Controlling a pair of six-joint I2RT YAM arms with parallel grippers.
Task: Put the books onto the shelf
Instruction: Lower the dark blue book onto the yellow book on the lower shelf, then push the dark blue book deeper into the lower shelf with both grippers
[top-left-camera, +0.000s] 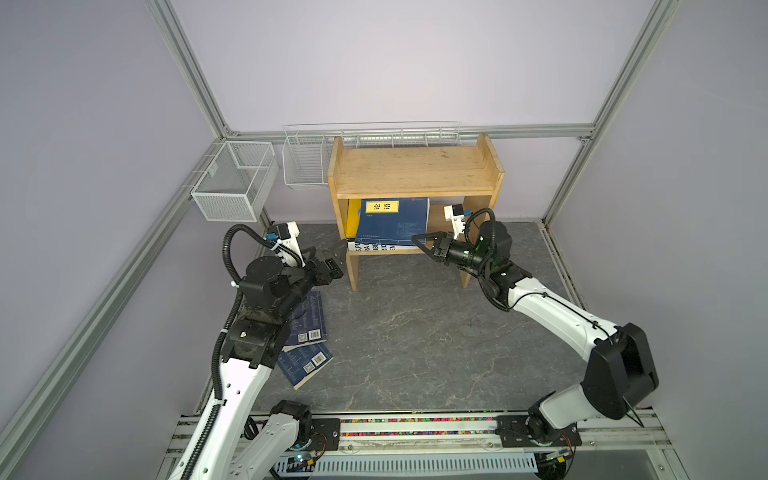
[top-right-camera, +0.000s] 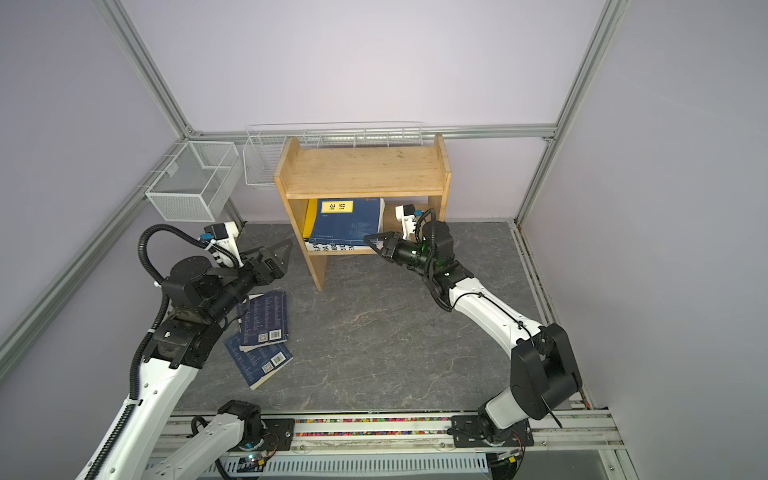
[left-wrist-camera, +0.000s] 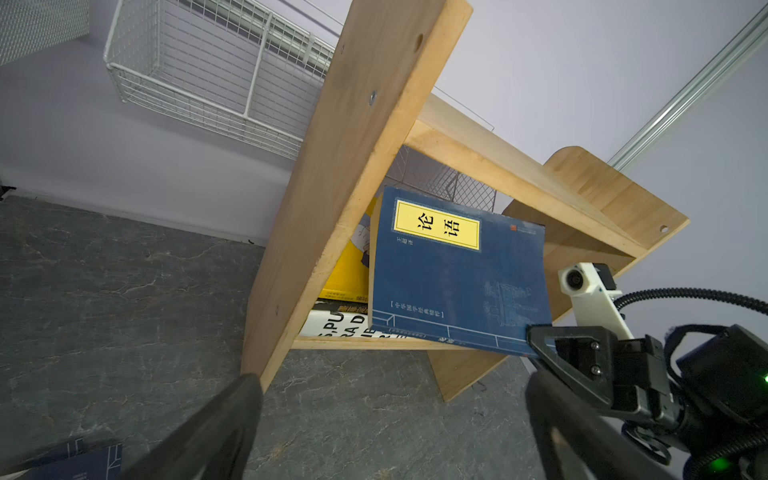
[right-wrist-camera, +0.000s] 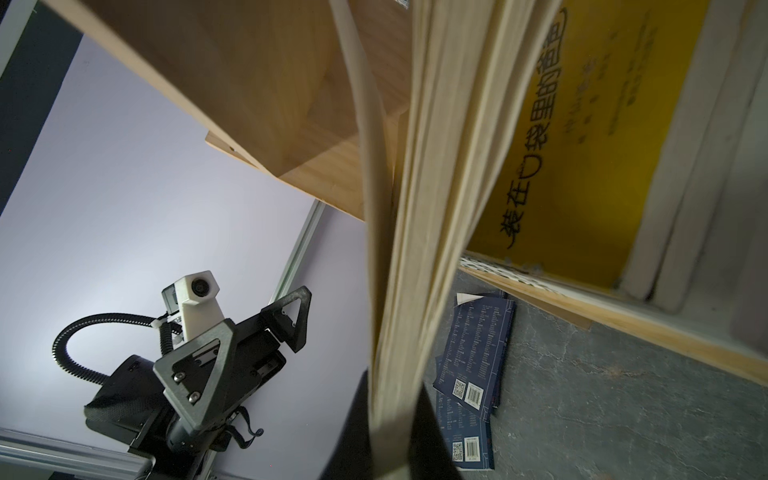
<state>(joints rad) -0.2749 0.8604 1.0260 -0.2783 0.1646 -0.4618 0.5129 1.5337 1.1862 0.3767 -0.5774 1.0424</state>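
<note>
Right wrist view alone shows the right gripper (right-wrist-camera: 390, 432) pinching the navy book (right-wrist-camera: 415, 208) by its page edges, the yellow book (right-wrist-camera: 582, 166) beside it. Both top views place that book leaning on the shelf (top-left-camera: 411, 170), lower tier, frame centre. Jaws spread, the left gripper (top-left-camera: 338, 257) hangs just beside its side panel. On the bench (top-left-camera: 436, 332), lower left, lie two loose books (top-left-camera: 309, 328).

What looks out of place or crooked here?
The navy book leans tilted in the shelf's lower tier, pinched at one corner by the right gripper. On the tabletop, two more navy books lie askew.
</note>
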